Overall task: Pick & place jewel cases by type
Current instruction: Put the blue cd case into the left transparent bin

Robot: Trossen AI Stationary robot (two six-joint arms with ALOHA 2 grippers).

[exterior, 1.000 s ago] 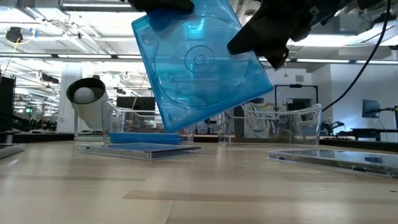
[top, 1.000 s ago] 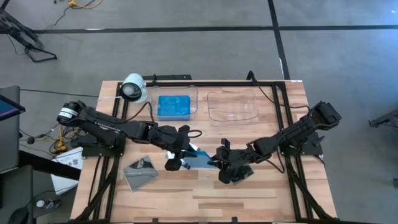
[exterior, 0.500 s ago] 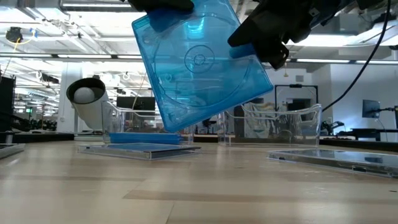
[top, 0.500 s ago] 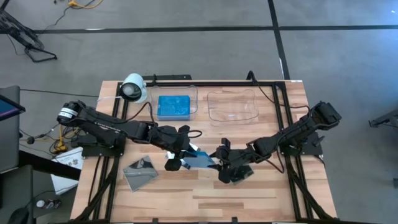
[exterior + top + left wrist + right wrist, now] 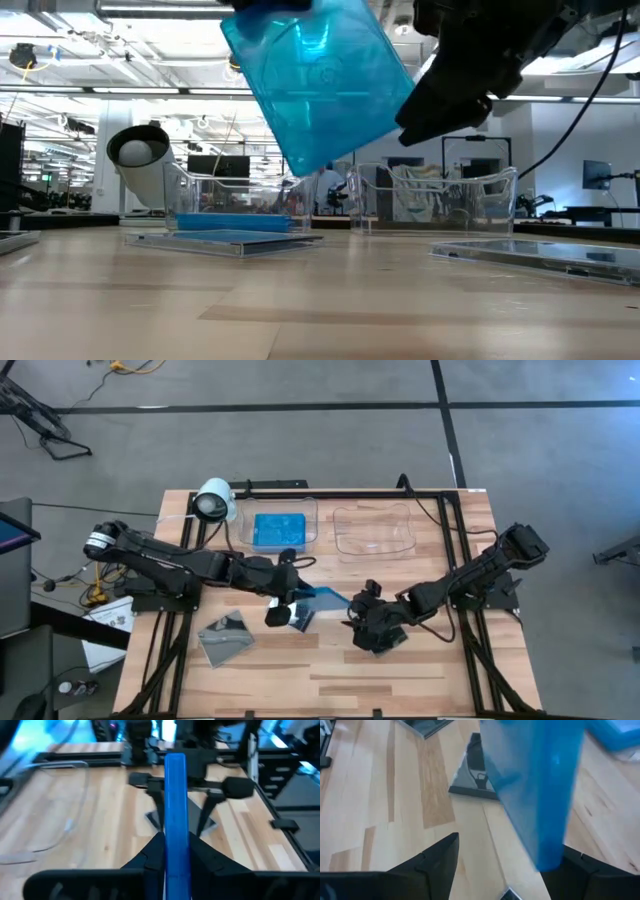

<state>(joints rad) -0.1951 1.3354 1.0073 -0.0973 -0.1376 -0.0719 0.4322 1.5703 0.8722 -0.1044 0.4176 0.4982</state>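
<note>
A translucent blue jewel case (image 5: 315,85) hangs above the table's middle, with my left gripper (image 5: 298,602) shut on it. My right gripper (image 5: 360,615) stands open just to the case's right. In the right wrist view the case's lower corner (image 5: 545,855) sits between its spread fingers, with no touch showing. One clear grey jewel case (image 5: 225,635) lies flat at the near left. Another (image 5: 388,642) lies under my right gripper. More blue cases (image 5: 280,530) lie in the left clear tray. My left gripper pinches the blue jewel case near one edge (image 5: 175,845) between its two fingers (image 5: 155,855), one on each flat face. The fingers come from the table's left, slanting a little downward. The case is lifted clear of the table, standing on edge and tilted, one corner (image 5: 300,170) lowest.
A white cylindrical camera (image 5: 213,502) stands at the far left beside the left tray. The second clear tray (image 5: 375,530) sits at the far right of centre. Black frame rails (image 5: 470,650) run along the table's sides. Bare wood (image 5: 320,680) stretches along the near edge.
My right gripper has opened and let go of the blue case, and has drawn slightly away toward the right. My left gripper has risen with the case, which now hangs higher and more tipped, held by that gripper alone.
</note>
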